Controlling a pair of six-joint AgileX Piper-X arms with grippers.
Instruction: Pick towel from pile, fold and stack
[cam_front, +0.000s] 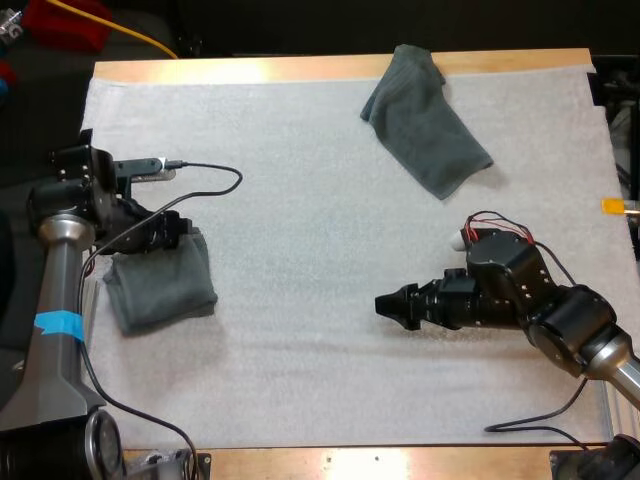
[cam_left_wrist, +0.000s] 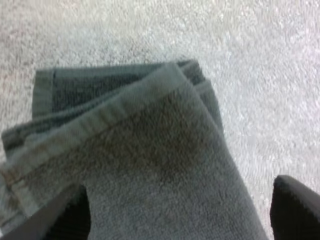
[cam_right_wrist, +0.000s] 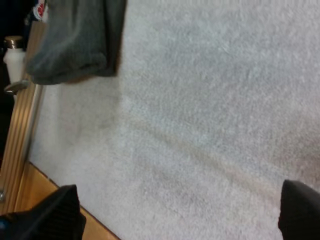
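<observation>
Left tool (cam_front: 188, 234) spread, seemingly empty, over folded towel (cam_front: 160, 285); right tool (cam_front: 384, 304) parted above mat (cam_front: 300, 200); second towel (cam_front: 425, 125) beyond.

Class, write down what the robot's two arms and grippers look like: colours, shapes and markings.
Left arm: silver-grey tube with a blue tape band, black joints. Right arm: bulky rounded black joints, silver link. Left gripper and right gripper: black, with ribbed fingers.

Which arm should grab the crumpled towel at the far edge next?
Right, probably. The right gripper is open over bare mat, nearer the crumpled towel; the left gripper hangs over the folded towel at the mat's left side.
</observation>
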